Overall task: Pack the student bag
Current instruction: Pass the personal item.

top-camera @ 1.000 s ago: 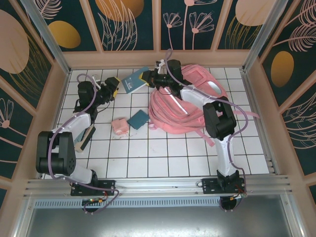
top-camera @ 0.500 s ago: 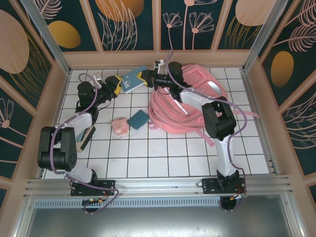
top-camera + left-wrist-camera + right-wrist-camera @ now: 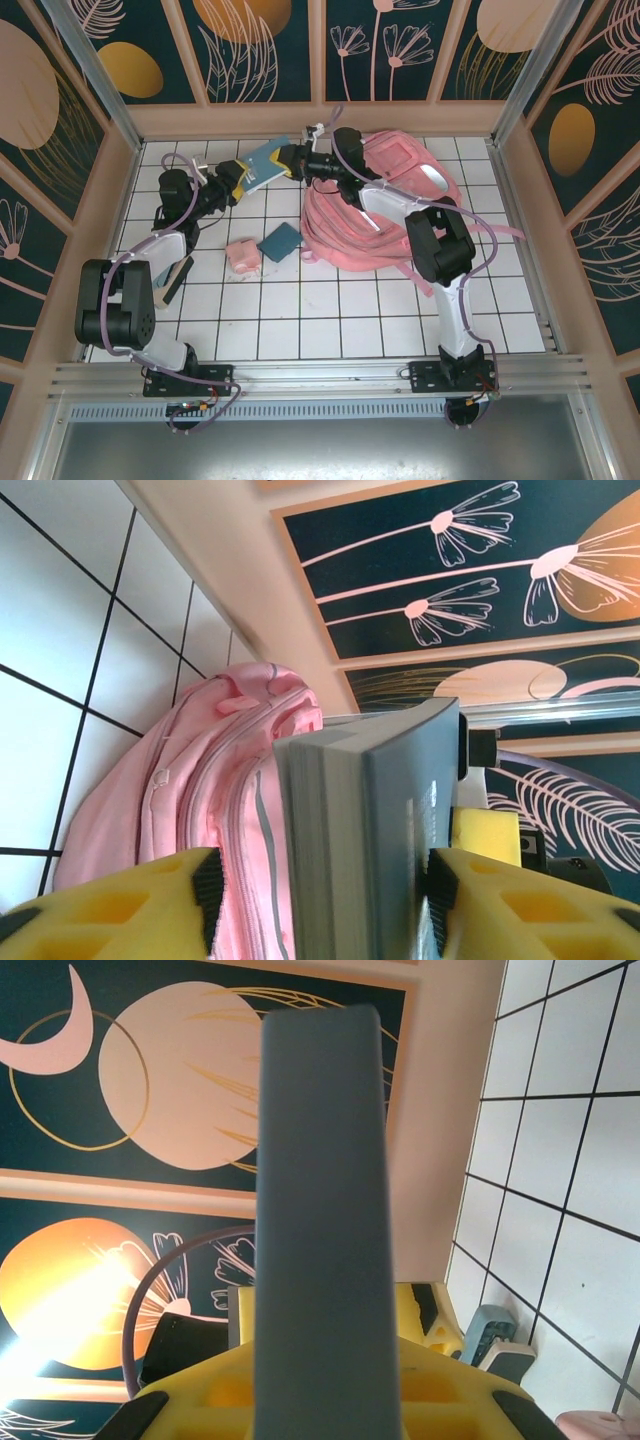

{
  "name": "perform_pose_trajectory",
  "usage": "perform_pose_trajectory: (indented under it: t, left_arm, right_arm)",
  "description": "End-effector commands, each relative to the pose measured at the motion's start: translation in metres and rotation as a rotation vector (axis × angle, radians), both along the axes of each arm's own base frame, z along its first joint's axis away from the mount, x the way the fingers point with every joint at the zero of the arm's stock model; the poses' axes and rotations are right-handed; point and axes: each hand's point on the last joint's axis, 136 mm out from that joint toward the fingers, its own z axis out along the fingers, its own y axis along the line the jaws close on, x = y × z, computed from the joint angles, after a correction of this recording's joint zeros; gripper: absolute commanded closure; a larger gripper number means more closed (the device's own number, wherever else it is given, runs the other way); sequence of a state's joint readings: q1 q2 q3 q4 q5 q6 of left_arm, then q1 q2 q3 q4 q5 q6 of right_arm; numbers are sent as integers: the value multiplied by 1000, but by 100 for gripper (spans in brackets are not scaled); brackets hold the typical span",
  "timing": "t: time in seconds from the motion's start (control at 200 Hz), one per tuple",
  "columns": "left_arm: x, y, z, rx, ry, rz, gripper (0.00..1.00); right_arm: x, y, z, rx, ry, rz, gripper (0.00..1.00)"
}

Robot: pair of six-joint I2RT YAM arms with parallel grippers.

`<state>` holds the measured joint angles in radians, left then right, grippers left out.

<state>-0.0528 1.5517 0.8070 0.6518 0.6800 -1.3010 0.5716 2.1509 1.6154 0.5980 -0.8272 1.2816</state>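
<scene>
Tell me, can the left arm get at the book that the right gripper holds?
Probably yes: the left gripper has open fingers on both sides of the book, which the right gripper grips; nothing is in the way.

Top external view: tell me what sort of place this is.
Likely a staged robot test cell, not a classroom: white tiled table, flower-painted wall panels, and an aluminium rail along the near edge.

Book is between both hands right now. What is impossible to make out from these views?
- Student bag opening: top view, the right arm lies over it.
- Held teal book title: edge-on or blurred in the wrist views, too small from above.
- Right hand pads: right wrist view, the book covers them.
- Dark object by the left arm: top view, partly under the arm.
</scene>
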Motion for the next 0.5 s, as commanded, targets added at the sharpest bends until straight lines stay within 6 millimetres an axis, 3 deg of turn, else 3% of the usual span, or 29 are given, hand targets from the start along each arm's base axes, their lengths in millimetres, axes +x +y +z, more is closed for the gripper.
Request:
perform_pose_trajectory:
  t: [0.0, 0.13, 0.21, 0.285, 0.42, 0.495]
  left_arm:
    - [-7, -6, 13, -11, -47, -32, 56]
    - [-10, -6, 27, -44, -74, -31, 80]
    - [-11, -6, 36, -55, -88, -28, 89]
    - [-13, -5, 42, -55, -96, -20, 99]
    - [-15, -2, 51, -35, -113, -6, 100]
    - [-16, -1, 55, -5, -120, 2, 100]
  right_arm:
    - [-16, 2, 60, 81, -151, 21, 100]
    - [-19, 5, 51, 55, -143, 28, 100]
    - [-17, 3, 46, 18, -150, 19, 100]
    - [-13, -2, 35, -56, -149, -5, 76]
    - [0, -28, 0, -297, -156, -117, 59]
    - [3, -51, -17, -445, -187, -175, 58]
